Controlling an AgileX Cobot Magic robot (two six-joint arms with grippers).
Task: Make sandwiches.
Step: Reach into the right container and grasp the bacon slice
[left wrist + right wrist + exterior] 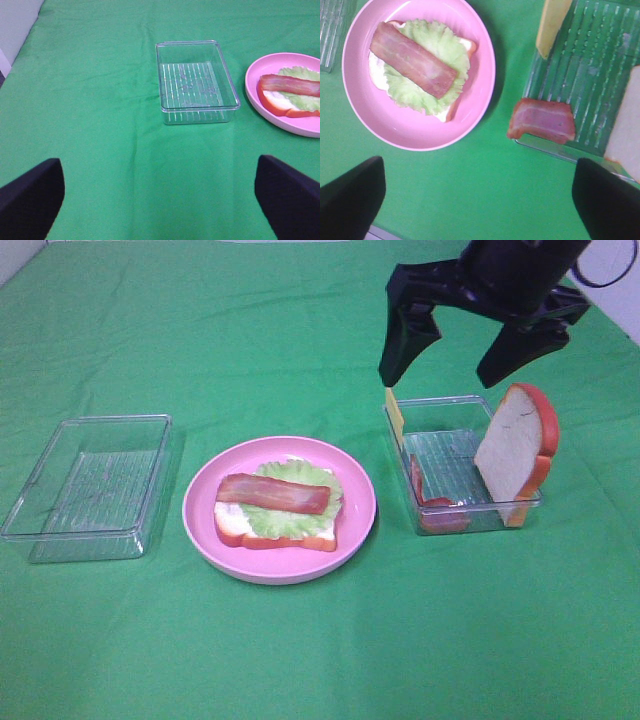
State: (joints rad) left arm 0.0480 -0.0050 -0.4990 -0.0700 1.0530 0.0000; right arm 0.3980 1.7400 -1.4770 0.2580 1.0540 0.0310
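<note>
The sandwich being built lies on the pink plate point(352, 530): a bread slice point(232, 525) with a lettuce leaf point(292, 472) and one bacon strip point(272, 493) on top. In the clear tray point(440, 401) to its right, a second bread slice point(510, 445) leans upright against the right wall. A bacon strip point(418, 485) and a yellow cheese slice point(394, 410) stand at the left wall. My right gripper point(440, 372) hangs open and empty above that tray's far side. My left gripper point(160, 200) is open over bare cloth, well short of the empty tray point(195, 82), and is out of the high view.
An empty ribbed clear tray point(90, 485) sits left of the plate. Green cloth covers the table. In the right wrist view the tray's bacon point(541, 120) lies at its near corner, with the cheese point(551, 22) and bread point(625, 125) to either side.
</note>
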